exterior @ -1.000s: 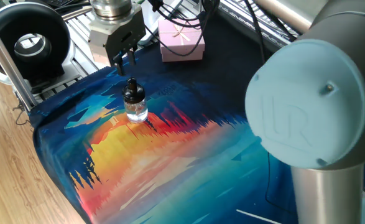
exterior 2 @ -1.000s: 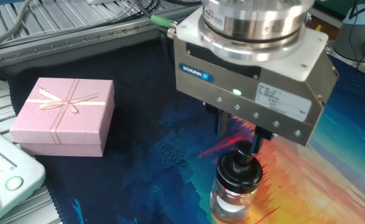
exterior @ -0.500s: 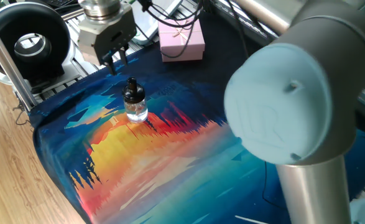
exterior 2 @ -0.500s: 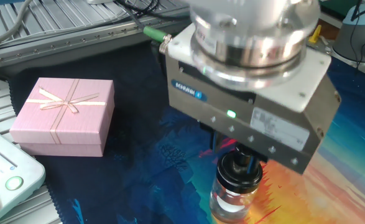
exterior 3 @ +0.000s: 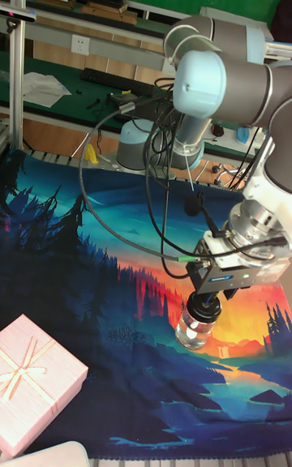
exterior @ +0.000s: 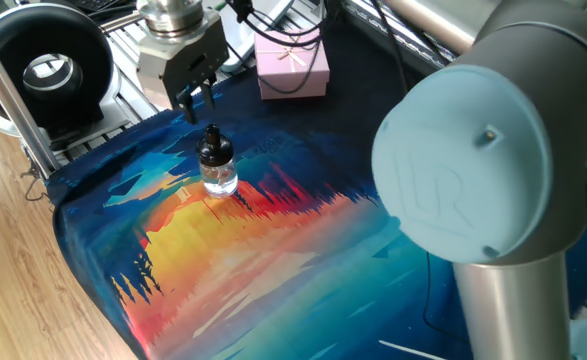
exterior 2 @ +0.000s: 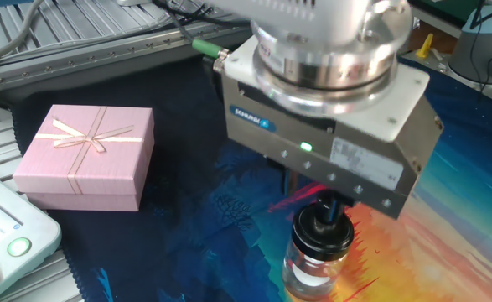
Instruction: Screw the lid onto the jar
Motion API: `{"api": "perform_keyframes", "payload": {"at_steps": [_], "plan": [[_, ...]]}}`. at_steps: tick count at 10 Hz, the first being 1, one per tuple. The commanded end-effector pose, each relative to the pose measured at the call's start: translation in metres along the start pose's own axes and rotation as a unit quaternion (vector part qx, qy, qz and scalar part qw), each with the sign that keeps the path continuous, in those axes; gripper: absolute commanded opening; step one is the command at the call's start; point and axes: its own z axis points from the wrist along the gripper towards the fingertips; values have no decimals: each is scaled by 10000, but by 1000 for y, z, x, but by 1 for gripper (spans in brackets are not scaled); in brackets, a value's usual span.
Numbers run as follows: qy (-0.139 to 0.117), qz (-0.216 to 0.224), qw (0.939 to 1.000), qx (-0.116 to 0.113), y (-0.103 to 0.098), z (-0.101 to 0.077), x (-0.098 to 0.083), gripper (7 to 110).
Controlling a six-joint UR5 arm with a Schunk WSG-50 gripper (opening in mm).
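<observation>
Claw (exterior: pixel 200 96) hangs just above the lid (exterior: pixel 211 135), fingers narrowly parted and gripping nothing as far as I can judge. That cap already sits on the jar (exterior: pixel 219 176), upright on the painted cloth (exterior: pixel 273 270) over the bench. I'd descend dead-centre, pinch the knob lightly, then twist without tipping the glass. Beyond sits the pink box (exterior: pixel 293 64).

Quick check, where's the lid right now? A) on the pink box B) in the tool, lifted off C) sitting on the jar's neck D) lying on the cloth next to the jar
C. In one fixed view the lid sits on top of the jar, with the tool above it and apart, holding nothing.
</observation>
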Motion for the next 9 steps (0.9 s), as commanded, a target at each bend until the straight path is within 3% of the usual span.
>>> {"api": "perform_keyframes", "payload": {"at_steps": [1,5,8,9], "plan": [[-20,63,9996,-259,8,-8,12,44],[-142,28,9997,-211,5,-5,1,44],[-96,101,9998,-147,2,-5,3,44],[-100,98,9998,-161,2,-5,3,22]]}}
